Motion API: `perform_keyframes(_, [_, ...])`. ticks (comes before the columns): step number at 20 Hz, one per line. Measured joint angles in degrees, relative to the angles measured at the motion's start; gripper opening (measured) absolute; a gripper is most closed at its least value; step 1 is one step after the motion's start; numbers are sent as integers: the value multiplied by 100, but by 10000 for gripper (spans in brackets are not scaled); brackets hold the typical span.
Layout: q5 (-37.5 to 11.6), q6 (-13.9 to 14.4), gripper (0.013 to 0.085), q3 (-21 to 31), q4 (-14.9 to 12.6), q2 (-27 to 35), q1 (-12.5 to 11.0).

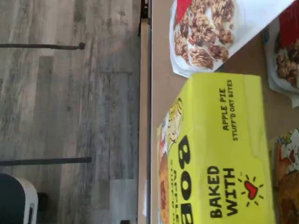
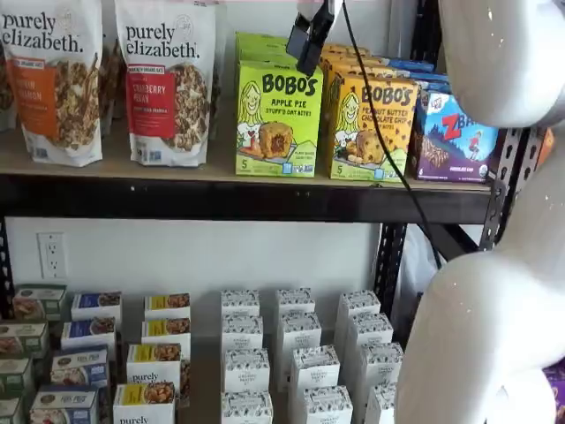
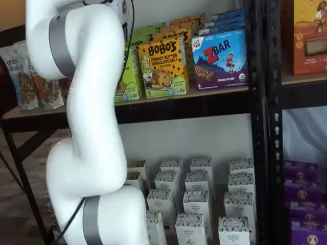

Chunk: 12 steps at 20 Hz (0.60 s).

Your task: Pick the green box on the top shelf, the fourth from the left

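Observation:
The green box [image 2: 278, 119] stands upright on the top shelf [image 2: 221, 199], printed "BOBO'S APPLE PIE". In a shelf view my gripper [image 2: 307, 44] hangs from the upper edge, its black fingers just above the box's top right corner and holding nothing. The fingers show side-on there, standing open. The wrist view looks down on the box's lime-green top [image 1: 219, 154] near the shelf's front edge [image 1: 148, 93]. In a shelf view my white arm [image 3: 87, 127] covers most of the green box [image 3: 129, 76].
Two granola bags [image 2: 168, 79] stand left of the green box. An orange-yellow Bobo's box [image 2: 371, 128] stands just to its right, then a blue Zbar box [image 2: 455, 137]. More green boxes stand behind it. Small white cartons [image 2: 291, 353] fill the lower shelf.

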Motion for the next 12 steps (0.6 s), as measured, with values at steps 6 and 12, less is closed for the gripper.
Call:
perform_keyframes(6, [-87,-89,850,3,-2,80,-67])
perform_keyframes(12, [-29,-114,850,-87,-66,205,-68])
